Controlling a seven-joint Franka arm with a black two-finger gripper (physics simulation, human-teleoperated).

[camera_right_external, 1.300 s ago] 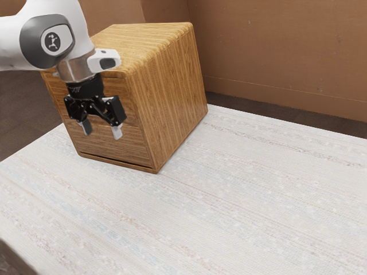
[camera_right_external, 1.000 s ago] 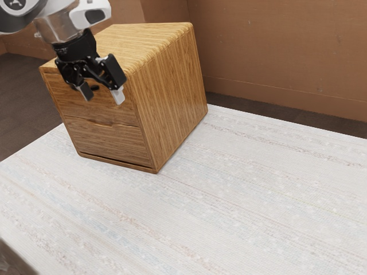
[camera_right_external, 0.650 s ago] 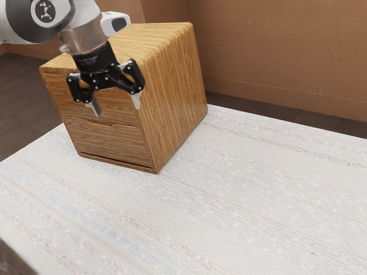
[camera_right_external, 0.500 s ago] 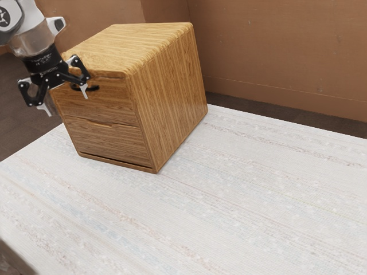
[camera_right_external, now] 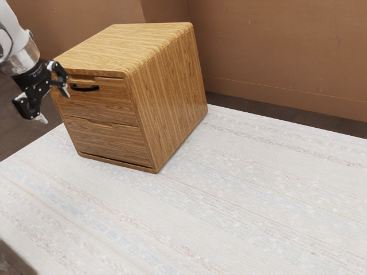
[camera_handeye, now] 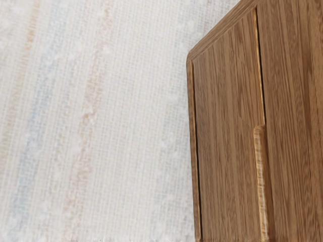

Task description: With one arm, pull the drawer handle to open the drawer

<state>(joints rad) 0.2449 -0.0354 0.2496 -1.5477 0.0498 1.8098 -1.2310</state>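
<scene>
Pale, stripy table point(camera_right_external: 241, 200) lies closest, with a wooden cabinet point(camera_right_external: 166, 86) standing on its far side. On the top drawer point(camera_right_external: 100, 103) is a thin black handle point(camera_right_external: 84, 88). Just beside it, toward the exterior view's left, hangs the black gripper point(camera_right_external: 54, 107) - fingers wide apart, holding nothing, not touching the handle. Behind is a brown wall point(camera_right_external: 275, 46).
</scene>
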